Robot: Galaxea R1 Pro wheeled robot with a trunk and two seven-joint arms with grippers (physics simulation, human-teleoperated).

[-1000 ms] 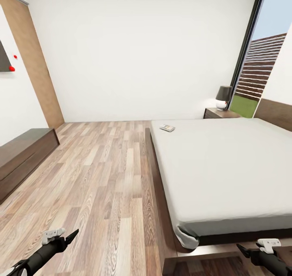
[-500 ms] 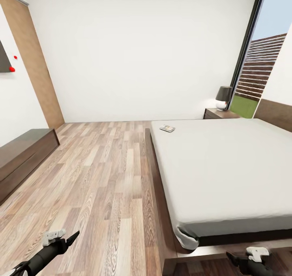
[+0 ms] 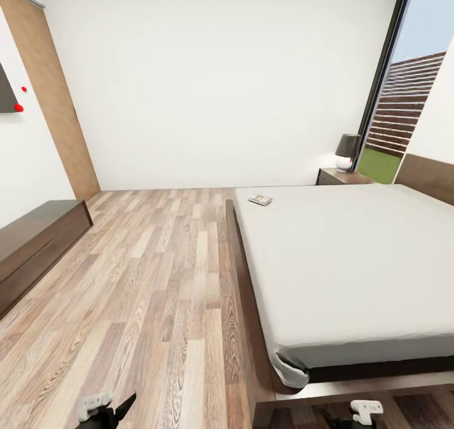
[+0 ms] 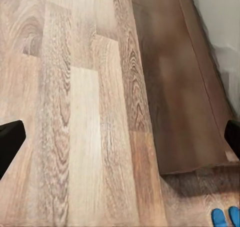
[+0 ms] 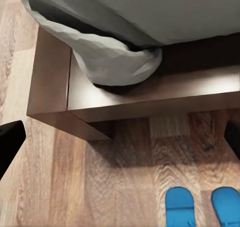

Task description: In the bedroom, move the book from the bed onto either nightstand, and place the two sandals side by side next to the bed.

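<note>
- Head view: you face the bed (image 3: 353, 259), its pale-grey mattress on a dark-brown platform base, with the headboard (image 3: 429, 176) at the far right.
- The book (image 3: 260, 199) lies flat on the mattress, close to the far corner on the side nearest the open floor (image 3: 151, 278).
- One nightstand (image 3: 340, 177) stands beyond the bed against the white wall, beside the black-framed window (image 3: 410, 82). A dark-shaded lamp (image 3: 347, 151) sits on its top.
- A low dark-brown cabinet (image 3: 34, 246) runs along the left wall; the brown wooden door (image 3: 53, 95) stands behind it.
- Your left gripper (image 3: 107, 409) sits at the lower edge of the frame over the floor. In the left wrist view its fingers (image 4: 10, 144) stand wide apart with nothing between them.
- Your right gripper (image 3: 359, 413) sits low at the foot of the bed. In the right wrist view its fingers (image 5: 10, 142) are likewise spread wide and hold nothing.
- Right wrist view: the two sandals (image 5: 200, 207), bright blue, lie side by side on the floor just off the corner of the platform base (image 5: 130, 99). They are apart from each other and not touching the base.
- Left wrist view: the blue tips of the sandals (image 4: 224, 218) show by the corner of the base.
</note>
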